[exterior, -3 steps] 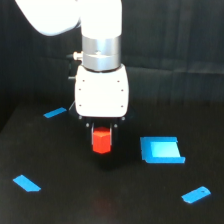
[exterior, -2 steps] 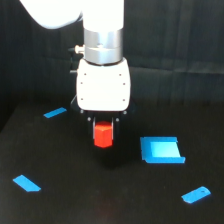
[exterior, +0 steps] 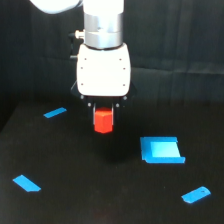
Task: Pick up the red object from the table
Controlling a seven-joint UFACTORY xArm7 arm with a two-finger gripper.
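Note:
The red object [exterior: 103, 121] is a small red-orange block held between the jaws of my gripper [exterior: 103, 117], just under the white gripper body. It hangs clear above the black table [exterior: 100, 190], with a faint dark shadow below it. The gripper is shut on the block; its dark fingers are mostly hidden behind the block and the white body.
Flat blue pieces lie on the table: a square one [exterior: 161, 150] to the exterior view's right, a small one [exterior: 196, 194] at the lower right, one [exterior: 26, 183] at the lower left, and a thin one [exterior: 55, 112] at the left.
The gripper has risen with the red block in it, lifting it farther above the table. The blue pieces have not moved.

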